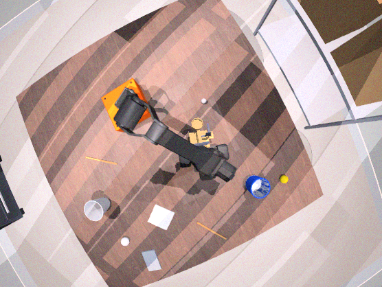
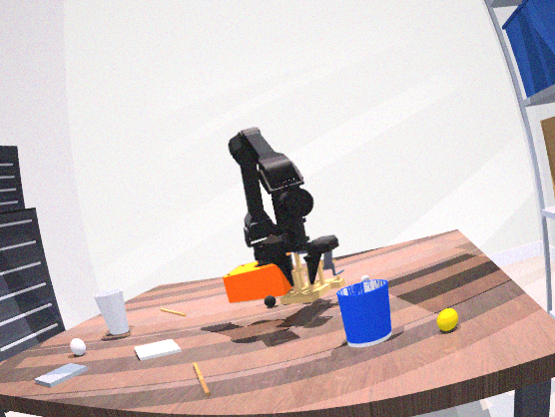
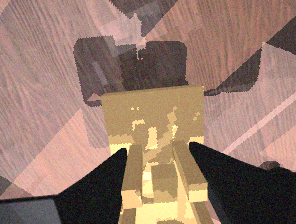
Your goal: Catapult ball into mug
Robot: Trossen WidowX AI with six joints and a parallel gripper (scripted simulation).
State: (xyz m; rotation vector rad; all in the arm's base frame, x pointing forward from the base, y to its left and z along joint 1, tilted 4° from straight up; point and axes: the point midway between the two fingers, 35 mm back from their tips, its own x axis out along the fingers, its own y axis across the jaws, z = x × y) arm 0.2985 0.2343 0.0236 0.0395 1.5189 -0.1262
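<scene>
The tan wooden catapult [image 1: 200, 134] [image 2: 311, 288] [image 3: 155, 112] stands in the middle of the table with its round cup [image 1: 197, 123] on the far side from the mug. My gripper [image 2: 302, 273] [image 3: 158, 150] is shut on the catapult's frame, one dark finger on each side. The blue mug [image 1: 258, 186] [image 2: 364, 311] stands upright to the front right. A yellow ball [image 1: 284, 178] [image 2: 447, 319] lies beside the mug. A small white ball [image 1: 204, 101] [image 2: 365, 278] lies behind the catapult. A black ball [image 2: 270, 300] lies by the orange base; the arm hides it in the overhead view.
The arm's orange base block [image 1: 111, 99] [image 2: 255, 281] is behind the catapult. A white cup [image 1: 93, 209] [image 2: 113, 311], a white ball [image 1: 124, 241] [image 2: 77, 346], a white pad [image 1: 161, 217] [image 2: 158, 349], a grey card [image 1: 151, 260] [image 2: 61, 374] and two sticks [image 1: 101, 160] [image 1: 211, 230] lie to the left and front.
</scene>
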